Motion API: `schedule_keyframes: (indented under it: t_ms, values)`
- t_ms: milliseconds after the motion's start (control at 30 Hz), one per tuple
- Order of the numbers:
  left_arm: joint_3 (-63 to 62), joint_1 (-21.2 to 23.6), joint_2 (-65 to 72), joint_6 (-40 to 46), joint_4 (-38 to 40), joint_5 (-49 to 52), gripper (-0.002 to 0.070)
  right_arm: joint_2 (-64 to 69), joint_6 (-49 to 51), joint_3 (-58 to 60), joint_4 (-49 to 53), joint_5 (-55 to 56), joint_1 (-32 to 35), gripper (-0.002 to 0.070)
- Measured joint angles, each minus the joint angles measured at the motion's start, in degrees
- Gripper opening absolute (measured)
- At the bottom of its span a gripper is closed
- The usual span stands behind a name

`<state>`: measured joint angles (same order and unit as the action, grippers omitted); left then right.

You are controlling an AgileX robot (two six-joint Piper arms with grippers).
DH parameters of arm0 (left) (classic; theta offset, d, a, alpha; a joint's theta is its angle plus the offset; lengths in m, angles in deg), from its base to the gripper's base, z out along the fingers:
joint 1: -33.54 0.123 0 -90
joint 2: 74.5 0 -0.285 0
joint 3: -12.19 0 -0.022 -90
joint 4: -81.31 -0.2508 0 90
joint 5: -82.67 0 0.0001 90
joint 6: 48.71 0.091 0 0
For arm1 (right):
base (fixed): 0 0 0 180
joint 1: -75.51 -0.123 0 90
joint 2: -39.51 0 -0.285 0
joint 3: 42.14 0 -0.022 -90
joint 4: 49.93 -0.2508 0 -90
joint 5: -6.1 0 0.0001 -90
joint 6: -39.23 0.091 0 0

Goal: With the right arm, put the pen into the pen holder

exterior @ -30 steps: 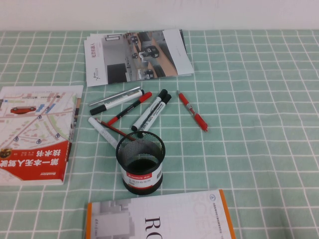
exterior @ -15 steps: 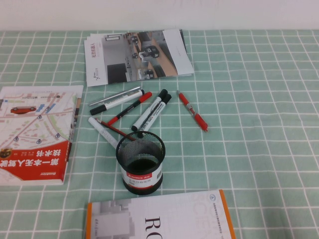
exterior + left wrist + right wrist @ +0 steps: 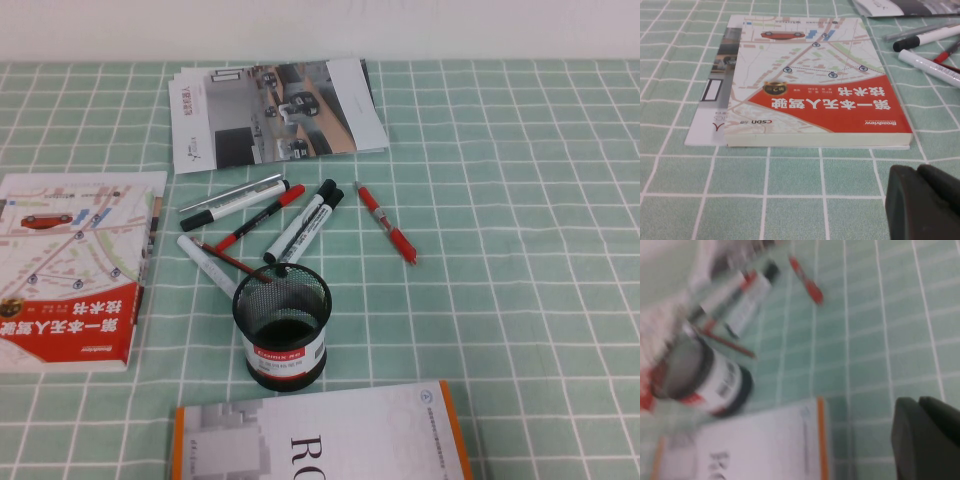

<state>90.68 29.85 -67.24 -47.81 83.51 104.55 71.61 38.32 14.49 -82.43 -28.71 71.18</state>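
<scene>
The slim red pen (image 3: 385,222) lies on the green checked cloth, right of the marker pile and apart from it. The black mesh pen holder (image 3: 281,325) stands upright nearer the front, left of the pen. Neither arm shows in the high view. In the right wrist view my right gripper (image 3: 917,401) is shut and empty above the cloth, with the pen (image 3: 806,281) and the holder (image 3: 705,375) some way off. My left gripper (image 3: 917,169) is shut and empty over the cloth beside the red map book (image 3: 815,85).
White markers with black caps (image 3: 300,225) and a thin black-and-red marker (image 3: 258,218) lie behind the holder. A thin dark red stick (image 3: 235,260) reaches the holder's rim. Brochures (image 3: 270,110) lie at the back, a red map book (image 3: 70,270) at left, and an orange-edged book (image 3: 320,440) at the front.
</scene>
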Motion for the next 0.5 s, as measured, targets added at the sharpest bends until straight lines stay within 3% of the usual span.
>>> schedule_keyframes:
  t_ms: [333, 500]
  values:
    - [0.00, 0.00, 0.00, 0.00, 0.00, 0.00, -0.0004, 31.34, -2.40, -24.12, 13.02, -14.73, -0.12, -0.0020]
    - [0.00, 0.00, 0.00, 0.00, 0.00, 0.00, -0.0004, 46.01, -2.02, -36.20, 18.12, -17.16, -5.16, -0.0020]
